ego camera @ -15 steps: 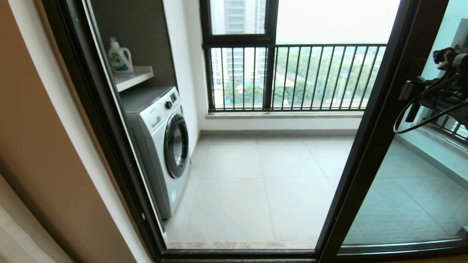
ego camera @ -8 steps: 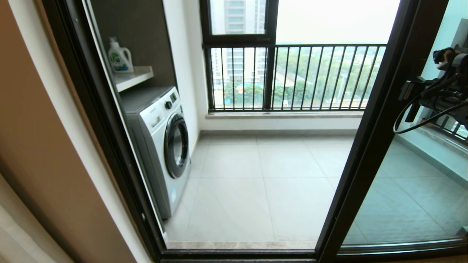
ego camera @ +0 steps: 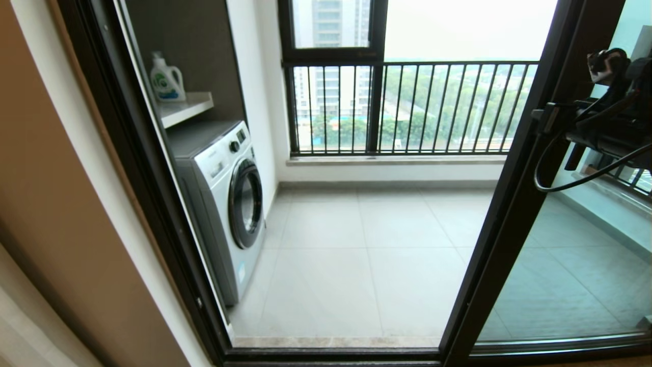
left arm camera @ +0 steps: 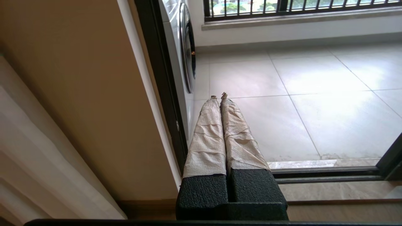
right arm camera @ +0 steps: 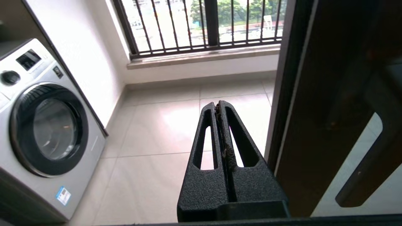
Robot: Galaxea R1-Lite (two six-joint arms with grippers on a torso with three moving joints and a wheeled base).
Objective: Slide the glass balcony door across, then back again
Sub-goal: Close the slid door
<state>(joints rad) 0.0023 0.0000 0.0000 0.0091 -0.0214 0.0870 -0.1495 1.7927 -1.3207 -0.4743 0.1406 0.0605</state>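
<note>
Since the earlier frame, the right arm has risen and shifted left, so the black right gripper (right arm camera: 220, 105), fingers pressed together on nothing, sits just beside the dark upright of the clear glass balcony door (ego camera: 514, 204) (right arm camera: 314, 94) at the right. That door stands slid right, doorway open, with its dark lever handle (right arm camera: 364, 157) close by. The left gripper (left arm camera: 219, 96), tape-wrapped fingers closed and empty, hangs low near the left frame beside the white front-loading washing machine (ego camera: 224, 199).

Tiled balcony floor (ego camera: 367, 255), washing machine (ego camera: 229, 204)

Open doorway between washing machine (ego camera: 224, 204) and the glass balcony door (ego camera: 514, 204); bare tiled floor (ego camera: 367, 255) beyond.
</note>
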